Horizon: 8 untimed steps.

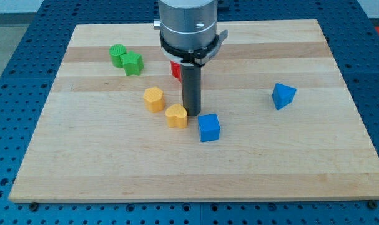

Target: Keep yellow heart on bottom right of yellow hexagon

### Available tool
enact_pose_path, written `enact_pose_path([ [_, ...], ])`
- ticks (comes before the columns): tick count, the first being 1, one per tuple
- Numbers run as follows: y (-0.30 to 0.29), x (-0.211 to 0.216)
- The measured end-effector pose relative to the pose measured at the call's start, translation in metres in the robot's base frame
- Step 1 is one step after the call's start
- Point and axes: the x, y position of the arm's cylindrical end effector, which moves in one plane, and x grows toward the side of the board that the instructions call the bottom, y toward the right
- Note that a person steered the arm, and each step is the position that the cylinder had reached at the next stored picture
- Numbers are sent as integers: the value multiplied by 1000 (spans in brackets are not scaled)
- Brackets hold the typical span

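Observation:
The yellow hexagon [153,99] lies left of the board's middle. The yellow heart [176,116] lies just below and to the right of it, a small gap between them. My tip [192,113] stands on the board right beside the heart's right edge, touching or nearly touching it. A blue cube [208,127] lies just below and to the right of my tip.
Two green blocks [118,55] [133,63] sit together at the upper left. A red block [175,69] is partly hidden behind the rod. A blue triangular block [283,95] lies at the right. The wooden board [189,169] rests on a blue perforated table.

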Motion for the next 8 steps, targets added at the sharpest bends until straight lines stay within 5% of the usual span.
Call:
enact_pose_path([
  [3,9,48],
  [8,-37,26],
])
